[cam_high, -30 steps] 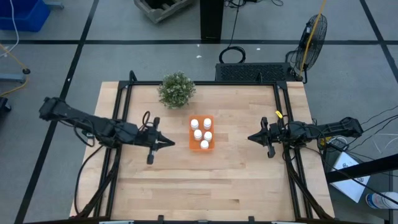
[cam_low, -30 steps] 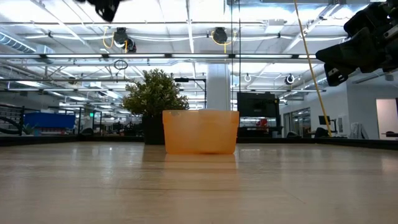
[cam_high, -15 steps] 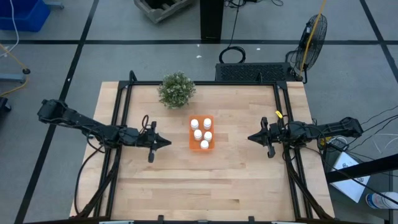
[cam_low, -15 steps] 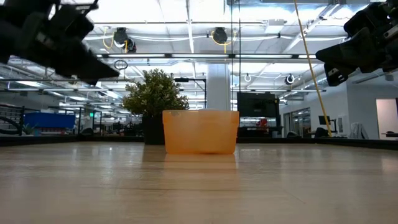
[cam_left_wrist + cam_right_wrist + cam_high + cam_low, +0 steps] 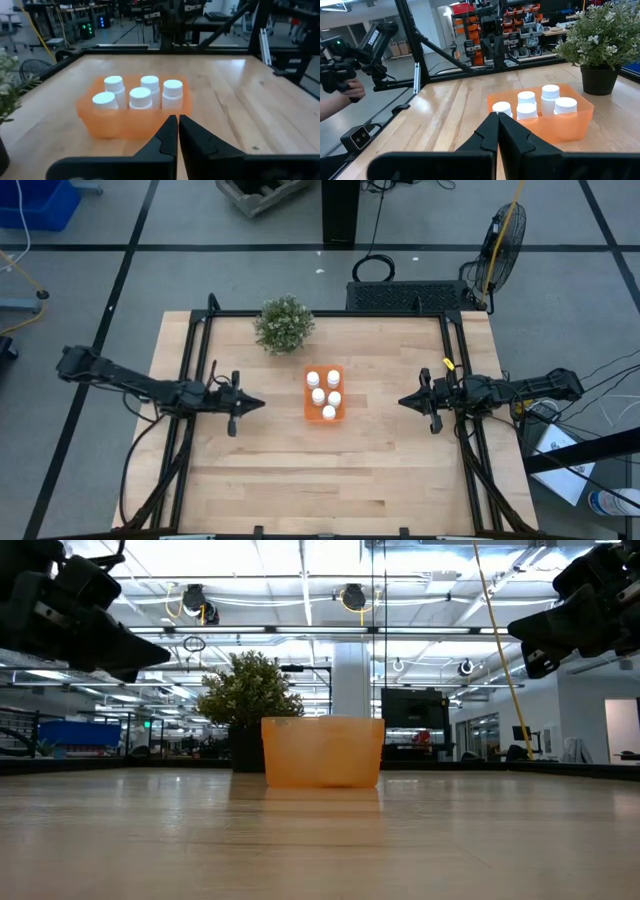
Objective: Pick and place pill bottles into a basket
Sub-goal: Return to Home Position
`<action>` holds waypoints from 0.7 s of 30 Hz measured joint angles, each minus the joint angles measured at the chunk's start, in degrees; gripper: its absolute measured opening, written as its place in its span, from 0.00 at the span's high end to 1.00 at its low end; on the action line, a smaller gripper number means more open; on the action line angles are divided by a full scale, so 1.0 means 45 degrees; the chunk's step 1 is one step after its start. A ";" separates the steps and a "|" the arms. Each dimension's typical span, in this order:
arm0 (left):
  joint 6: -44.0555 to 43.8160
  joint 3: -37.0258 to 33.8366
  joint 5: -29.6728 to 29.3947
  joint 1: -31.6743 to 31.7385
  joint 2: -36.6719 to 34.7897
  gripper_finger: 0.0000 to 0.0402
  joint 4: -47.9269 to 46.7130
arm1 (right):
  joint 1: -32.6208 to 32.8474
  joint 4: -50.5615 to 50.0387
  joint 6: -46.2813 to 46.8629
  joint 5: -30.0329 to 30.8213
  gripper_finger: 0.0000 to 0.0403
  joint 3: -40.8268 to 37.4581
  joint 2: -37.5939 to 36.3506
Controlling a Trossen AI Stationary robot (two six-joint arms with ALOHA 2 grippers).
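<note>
Low view: basket (image 5: pixel 322 752) wall hides bottles (image 5: pixel 318 395); overhead shows five inside. Left gripper (image 5: pixel 257 404), right gripper (image 5: pixel 404 402): jaws together.

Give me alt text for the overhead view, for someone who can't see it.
Five white pill bottles stand in an orange basket at the middle of a wooden table, with a potted plant near it. The left claw and the right claw, both shut and empty, point at the basket from opposite sides.
</note>
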 joint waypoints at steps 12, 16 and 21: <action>-0.0306 0.0000 0.0204 0.0000 -0.4405 0.97 -0.4856 | 0.0000 0.0005 0.0000 0.0000 1.00 0.0000 0.0000; -0.0224 0.0000 0.0175 0.0000 -0.5516 0.93 -0.5690 | 0.0003 0.0005 0.0005 0.0000 1.00 0.0000 0.0000; 0.0268 0.0074 0.0309 0.0000 -0.6610 0.93 -0.6026 | 0.0002 0.0005 0.0001 0.0000 1.00 0.0000 0.0000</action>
